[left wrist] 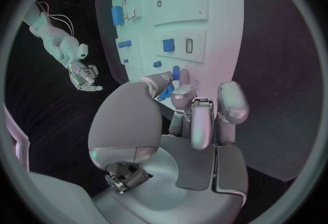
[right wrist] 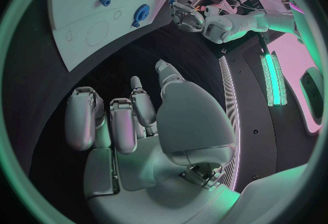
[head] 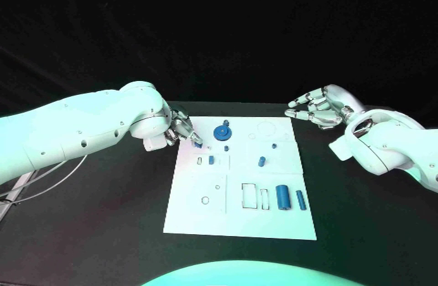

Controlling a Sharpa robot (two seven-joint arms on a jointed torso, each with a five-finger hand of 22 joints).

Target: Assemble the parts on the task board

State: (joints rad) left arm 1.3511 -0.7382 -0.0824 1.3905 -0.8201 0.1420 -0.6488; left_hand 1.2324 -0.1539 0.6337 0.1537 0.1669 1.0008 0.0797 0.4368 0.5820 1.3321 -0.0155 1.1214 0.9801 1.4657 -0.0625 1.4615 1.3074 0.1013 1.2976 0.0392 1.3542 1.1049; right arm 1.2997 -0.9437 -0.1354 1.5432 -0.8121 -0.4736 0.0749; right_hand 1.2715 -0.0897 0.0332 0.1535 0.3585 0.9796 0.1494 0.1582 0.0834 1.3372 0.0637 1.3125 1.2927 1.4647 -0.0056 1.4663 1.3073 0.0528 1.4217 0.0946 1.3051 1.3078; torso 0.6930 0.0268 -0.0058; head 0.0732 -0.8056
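Note:
The white task board (head: 274,219) lies in the middle of the black table. My left hand (head: 179,131) is at the board's far left corner, and its fingertips pinch a small blue part (head: 197,144) just over the board's edge; the part (left wrist: 175,72) juts past my fingertips (left wrist: 183,93). A round blue gear-like part (head: 222,133) stands close beside it. A small blue peg (head: 211,160), a short blue piece (head: 262,161) and two blue cylinders (head: 283,197) sit further along the board. My right hand (head: 318,109) hovers off the far right corner, fingers apart, holding nothing.
Empty outlines and slots (head: 248,196) mark the board's near half. Bare black table (head: 109,223) lies on both sides of the board. A thin cable (head: 55,178) hangs by my left arm at the table's left edge.

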